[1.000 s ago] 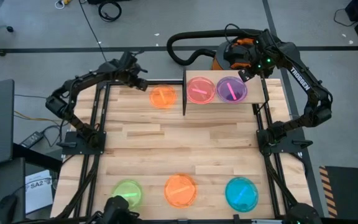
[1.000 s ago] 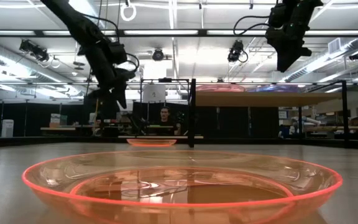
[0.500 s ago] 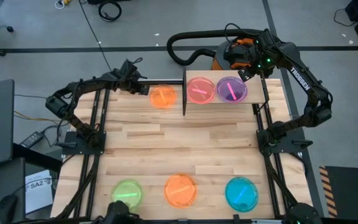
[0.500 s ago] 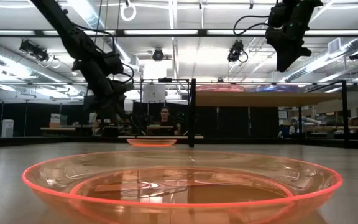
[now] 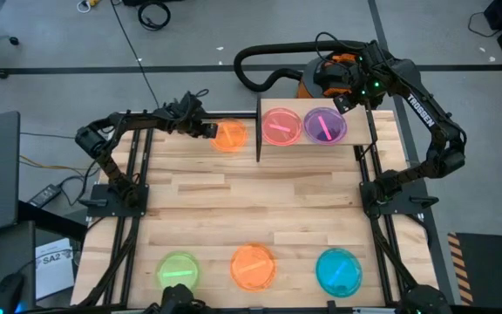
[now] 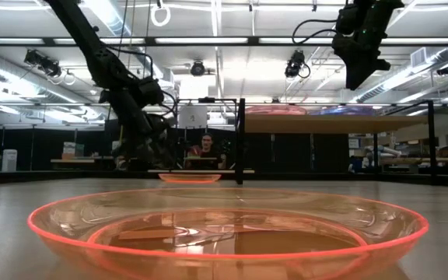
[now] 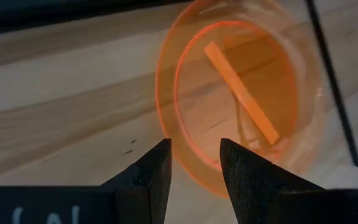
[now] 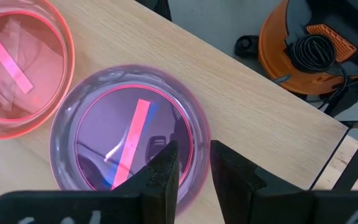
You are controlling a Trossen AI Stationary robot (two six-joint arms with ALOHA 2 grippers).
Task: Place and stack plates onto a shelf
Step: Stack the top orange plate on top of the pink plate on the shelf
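An orange plate [image 5: 228, 135] [image 7: 241, 93] lies flat on the tabletop at the far edge, just left of the shelf [image 5: 362, 131]. My left gripper [image 5: 206, 129] [image 7: 194, 152] is open and low at this plate's left rim, one finger on each side of the rim, with no contact showing. On the shelf sit a pink plate [image 5: 280, 126] [image 8: 17, 74] and a purple-looking stack with a pink streak [image 5: 324, 126] [image 8: 129, 134]. My right gripper [image 5: 342, 100] [image 8: 194, 158] hangs open, well above that stack [image 6: 360, 74].
Green [image 5: 178, 270], orange [image 5: 253, 266] and blue [image 5: 338, 270] plates lie along the table's near edge; the orange one fills the low view [image 6: 224, 229]. The shelf's black frame post [image 5: 259, 131] stands right of the far orange plate. A person [image 6: 204, 144] sits beyond the table.
My left gripper has come down and moved toward the table's right and near side, closing in on the far orange plate's left rim. Its fingers have stayed apart. The plates have not moved.
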